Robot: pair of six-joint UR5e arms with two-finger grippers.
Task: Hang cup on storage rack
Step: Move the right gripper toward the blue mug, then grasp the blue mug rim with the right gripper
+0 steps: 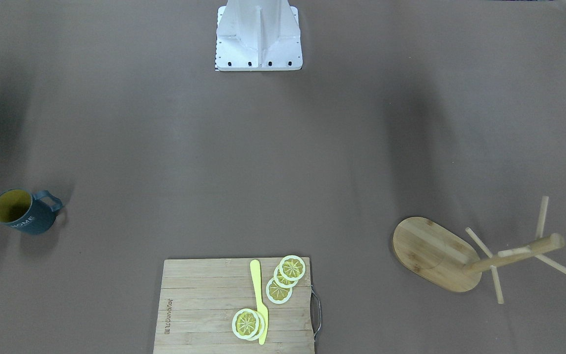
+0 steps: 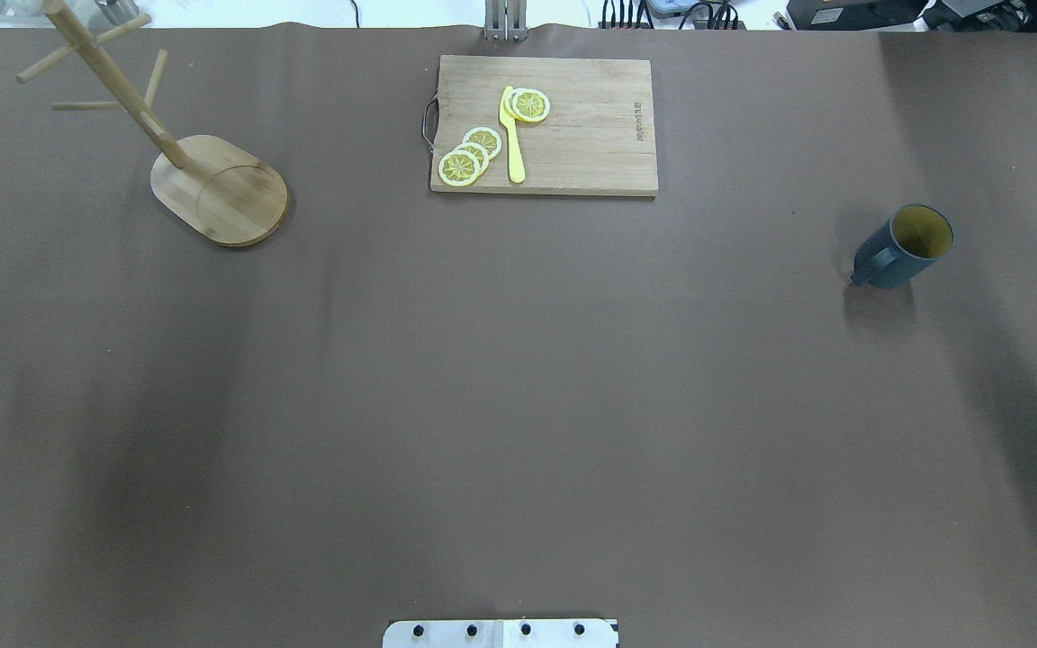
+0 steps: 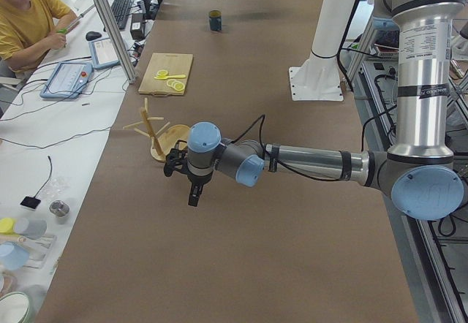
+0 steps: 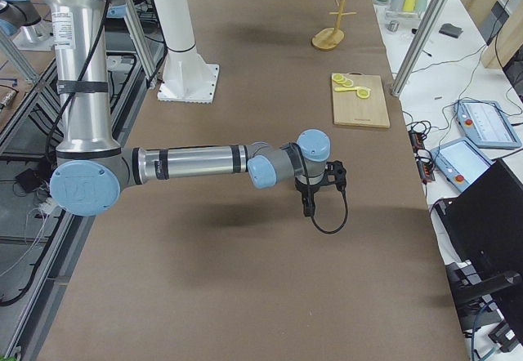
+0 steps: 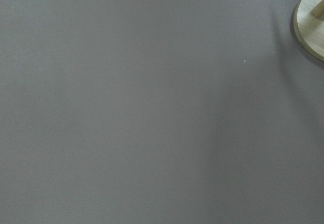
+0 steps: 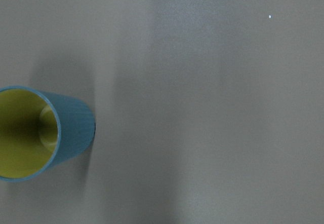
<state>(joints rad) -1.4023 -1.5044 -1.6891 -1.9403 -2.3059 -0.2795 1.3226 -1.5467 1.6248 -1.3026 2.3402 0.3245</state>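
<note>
The slate-blue cup [image 2: 906, 247] with a yellow inside stands upright on the brown table, alone at the robot's right; it also shows in the front view [image 1: 25, 212] and at the left edge of the right wrist view [image 6: 40, 135]. The bamboo storage rack [image 2: 221, 189] stands upright at the far left with bare pegs [image 1: 435, 253]; its base edge shows in the left wrist view [image 5: 311, 21]. My left gripper [image 3: 194, 199] hangs above the table near the rack. My right gripper [image 4: 308, 207] hangs above the table beside the cup. I cannot tell whether either is open or shut.
A wooden cutting board [image 2: 590, 135] with lemon slices and a yellow knife lies at the far middle of the table. The white robot pedestal [image 1: 258, 37] stands at the near middle. An operator [image 3: 25, 16] sits off the table's far side.
</note>
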